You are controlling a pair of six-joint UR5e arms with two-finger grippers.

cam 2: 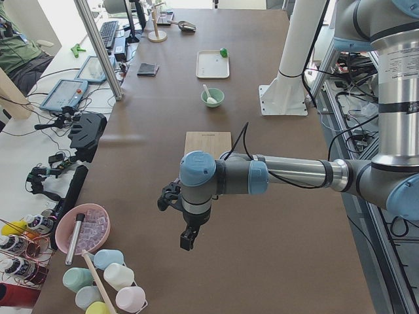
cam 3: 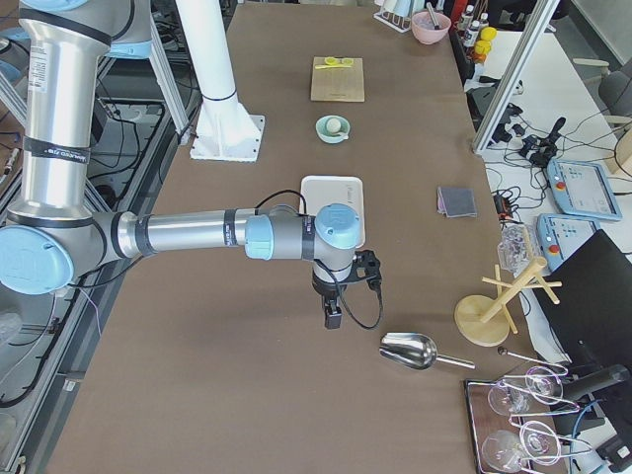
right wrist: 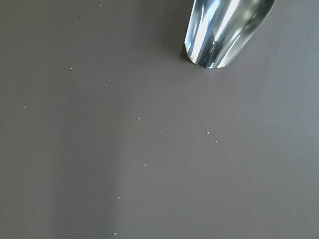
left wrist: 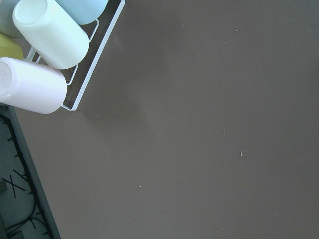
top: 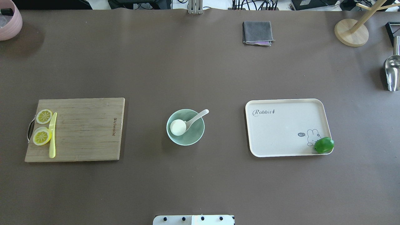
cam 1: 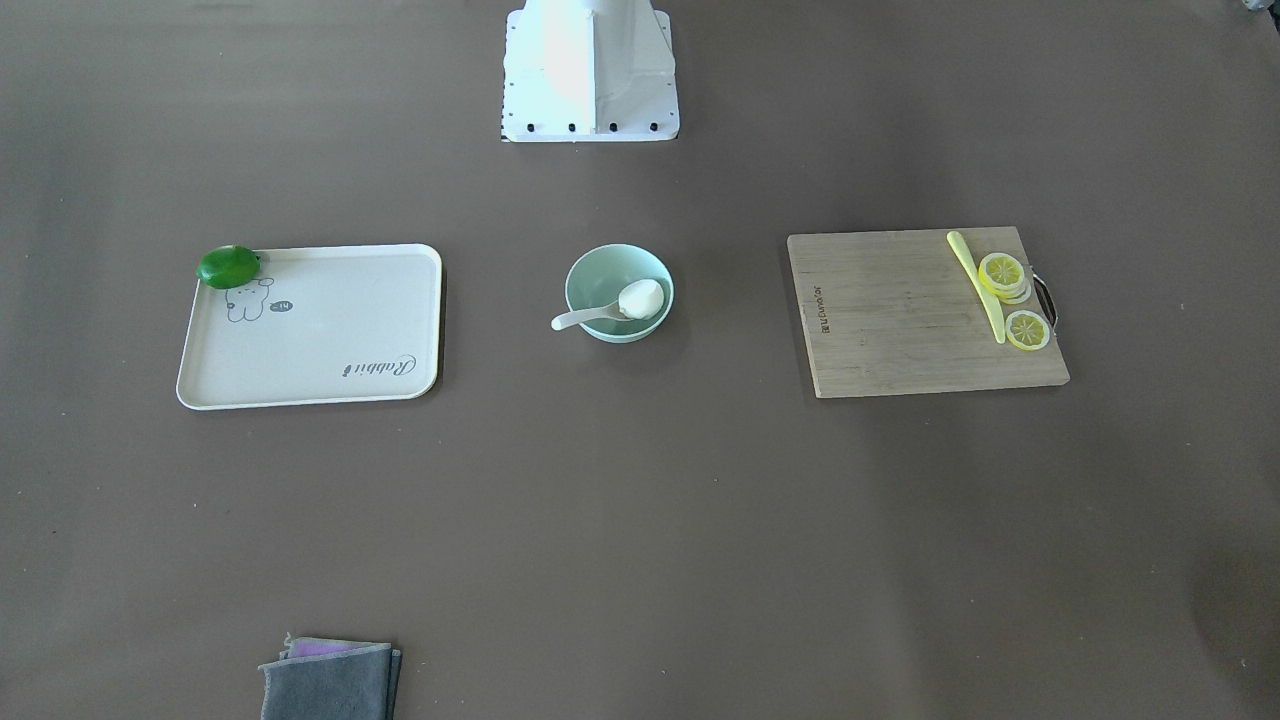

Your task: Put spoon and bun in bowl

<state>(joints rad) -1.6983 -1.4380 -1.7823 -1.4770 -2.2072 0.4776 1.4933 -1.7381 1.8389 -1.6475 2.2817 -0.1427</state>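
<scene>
**Pincers at the desk ends; spoon and bun in the bowl**

Left pincer [cam 2: 186, 243]: hangs point-down over the desk [top: 200, 72] at the robot's left end, holding nothing. It shows only in the side view, so I cannot tell whether the fingers are spread or pressed together. Its wrist camera sees bare desk and a wire rack of pastel cups [left wrist: 47, 32] standing upside down in the corner. A pink tub [cam 2: 82, 229] stands near it.

Cutting board [top: 84, 131]: wooden, lying flat. Three lemon slices [top: 42, 137] lie at its left edge. The pale-yellow knife [top: 52, 137] lies just beside them, touching the slices.

Bowl [top: 191, 138]: mint green, upright, mid-desk between the board and the tray. The spoon [top: 197, 116] lies in it, scoop down inside, with the handle leaning over the rim toward the far right. The bun [top: 178, 127] is inside the bowl at the scoop end and appears to sit in the scoop.

Tray [top: 281, 131]: cream, with a rabbit print. The green lime [top: 324, 145] sits at its near right corner, over the rim.

Grey cloth [top: 257, 32]: folded, at the far edge. A wooden stand [top: 351, 31] is further right.

Right pincer [cam 3: 333, 318]: hangs point-down over the desk at the robot's right end, near a metal scoop [cam 3: 410, 350] and apart from it, carrying nothing. It too shows in the side view only, so I cannot tell its finger state. Its wrist camera shows bare desk and the scoop's shiny end.
</scene>
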